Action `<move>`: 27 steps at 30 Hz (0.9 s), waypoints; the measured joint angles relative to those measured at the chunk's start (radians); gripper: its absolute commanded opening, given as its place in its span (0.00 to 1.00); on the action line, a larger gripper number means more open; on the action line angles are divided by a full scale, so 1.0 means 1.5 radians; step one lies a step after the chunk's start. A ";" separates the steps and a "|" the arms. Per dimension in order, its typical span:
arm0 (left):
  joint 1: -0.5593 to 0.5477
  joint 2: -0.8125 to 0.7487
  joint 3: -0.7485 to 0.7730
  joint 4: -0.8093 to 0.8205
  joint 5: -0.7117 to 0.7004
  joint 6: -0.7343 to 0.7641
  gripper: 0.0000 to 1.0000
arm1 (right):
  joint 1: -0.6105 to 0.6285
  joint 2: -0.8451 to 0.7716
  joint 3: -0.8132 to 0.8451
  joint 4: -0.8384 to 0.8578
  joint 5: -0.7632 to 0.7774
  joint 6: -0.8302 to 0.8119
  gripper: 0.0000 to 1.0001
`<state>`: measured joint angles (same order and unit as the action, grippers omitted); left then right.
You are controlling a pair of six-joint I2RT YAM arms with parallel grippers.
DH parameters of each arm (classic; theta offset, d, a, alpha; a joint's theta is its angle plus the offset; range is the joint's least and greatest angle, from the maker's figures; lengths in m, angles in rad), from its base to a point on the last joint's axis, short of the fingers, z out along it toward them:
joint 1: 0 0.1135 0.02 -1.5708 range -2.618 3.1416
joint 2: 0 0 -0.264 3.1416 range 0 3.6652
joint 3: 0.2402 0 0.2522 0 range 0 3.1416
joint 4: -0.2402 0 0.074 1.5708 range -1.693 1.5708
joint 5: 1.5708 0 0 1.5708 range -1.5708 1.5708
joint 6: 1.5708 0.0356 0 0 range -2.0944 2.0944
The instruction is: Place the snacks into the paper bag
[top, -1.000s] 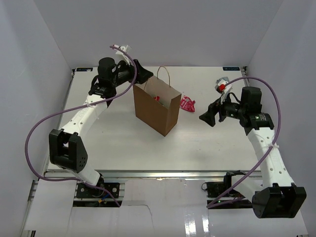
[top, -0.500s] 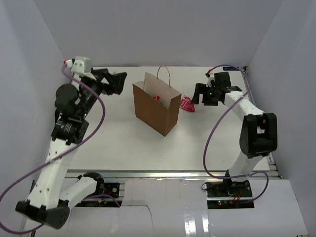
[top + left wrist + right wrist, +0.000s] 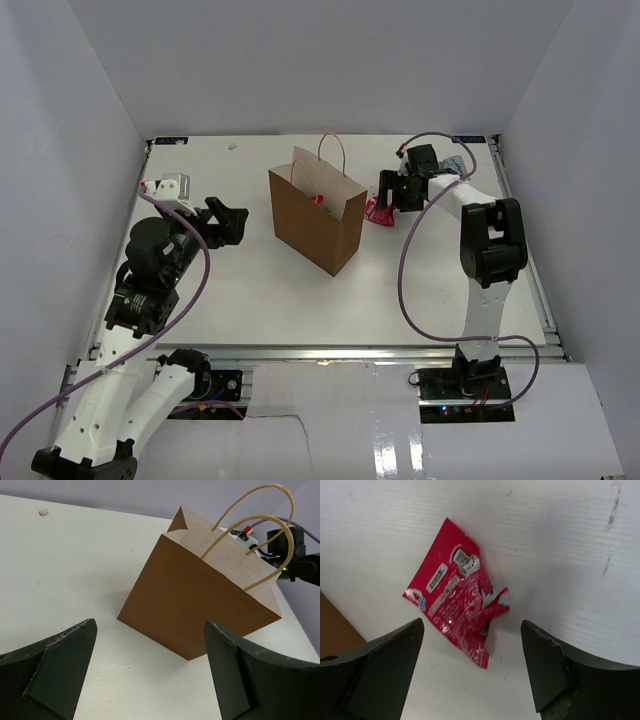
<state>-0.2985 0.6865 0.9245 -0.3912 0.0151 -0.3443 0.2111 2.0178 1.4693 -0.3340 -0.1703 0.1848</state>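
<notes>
The brown paper bag stands upright mid-table with its mouth open and its handles up. A bit of red shows inside the mouth. The left wrist view has the paper bag ahead of my fingers. One red snack packet lies flat on the table just right of the bag. My right gripper hovers over it, open. In the right wrist view the snack lies between and just beyond the spread fingers, untouched. My left gripper is open and empty, well left of the bag.
A small pale blue thing peeks out behind the right arm near the back right corner, mostly hidden. A small scrap lies at the back left. White walls close in the table on three sides. Purple cables loop from both arms.
The left arm has pulled back from the bag's mouth toward the near left and opened its jaws wide. The right arm has swung in to the red packet and lowered over it.
</notes>
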 measured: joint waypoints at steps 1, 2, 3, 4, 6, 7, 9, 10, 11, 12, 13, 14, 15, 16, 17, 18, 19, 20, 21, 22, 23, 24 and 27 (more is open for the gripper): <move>0.000 0.003 0.000 -0.001 0.002 -0.003 0.98 | 0.002 0.015 0.011 0.001 0.004 0.000 0.80; 0.000 0.006 0.000 -0.001 0.005 -0.006 0.98 | 0.003 0.032 0.023 0.003 0.007 0.001 0.77; 0.000 0.010 0.000 -0.001 0.008 -0.008 0.98 | 0.003 0.047 0.032 0.005 0.010 0.002 0.72; 0.000 0.014 0.000 -0.002 0.010 -0.011 0.98 | 0.004 0.058 0.038 0.006 0.012 0.002 0.69; 0.000 0.023 0.000 -0.002 0.015 -0.018 0.98 | 0.004 0.068 0.054 0.011 0.017 0.006 0.59; 0.000 0.028 0.000 -0.001 0.018 -0.021 0.98 | 0.004 0.073 0.060 0.014 0.018 0.008 0.51; 0.000 0.037 0.000 -0.001 0.026 -0.026 0.98 | 0.004 0.078 0.063 0.016 0.020 0.010 0.39; 0.000 0.042 0.000 0.001 0.031 -0.028 0.98 | 0.004 0.078 0.063 0.015 0.022 0.012 0.35; 0.000 0.047 0.000 0.002 0.035 -0.028 0.98 | 0.004 0.078 0.061 0.015 0.022 0.015 0.31; 0.000 0.052 0.000 0.002 0.037 -0.028 0.98 | 0.003 0.078 0.061 0.014 0.020 0.018 0.24; 0.000 0.056 0.000 0.003 0.039 -0.028 0.98 | 0.003 0.078 0.060 0.015 0.019 0.019 0.20; 0.000 0.062 0.000 0.004 0.041 -0.028 0.98 | 0.002 0.078 0.058 0.017 0.017 0.022 0.18; 0.000 0.067 0.000 0.005 0.042 -0.027 0.98 | 0.001 0.075 0.056 0.018 0.013 0.024 0.12; 0.000 0.072 0.000 0.007 0.043 -0.027 0.98 | 0.000 0.070 0.050 0.021 0.007 0.022 0.09; 0.000 0.077 0.000 0.008 0.044 -0.027 0.98 | -0.002 0.062 0.043 0.020 0.005 0.018 0.08; 0.000 0.080 0.000 0.009 0.045 -0.027 0.98 | -0.004 0.051 0.034 0.020 0.003 0.013 0.08; 0.000 0.082 0.000 0.011 0.046 -0.027 0.98 | -0.007 0.035 0.022 0.020 -0.001 0.009 0.08; 0.000 0.083 0.000 0.013 0.048 -0.027 0.98 | -0.011 0.017 0.009 0.020 -0.004 0.002 0.08; 0.000 0.083 0.000 0.016 0.048 -0.027 0.98 | -0.016 -0.007 -0.002 0.020 -0.009 -0.008 0.08; 0.000 0.081 0.000 0.019 0.049 -0.027 0.98 | -0.022 -0.036 -0.014 0.020 -0.015 -0.021 0.08; 0.000 0.078 -0.001 0.022 0.049 -0.027 0.98 | -0.026 -0.064 -0.020 0.019 -0.020 -0.030 0.08; 0.000 0.073 -0.003 0.025 0.049 -0.027 0.98 | -0.030 -0.102 -0.026 0.027 -0.028 -0.052 0.08; 0.000 0.047 -0.023 0.037 0.049 -0.028 0.98 | -0.041 -0.235 -0.041 0.066 -0.055 -0.119 0.08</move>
<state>-0.2985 0.7563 0.8898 -0.3363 0.0883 -0.3862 0.1497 1.6657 1.4082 -0.2344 -0.2523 0.0059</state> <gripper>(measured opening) 0.979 0.087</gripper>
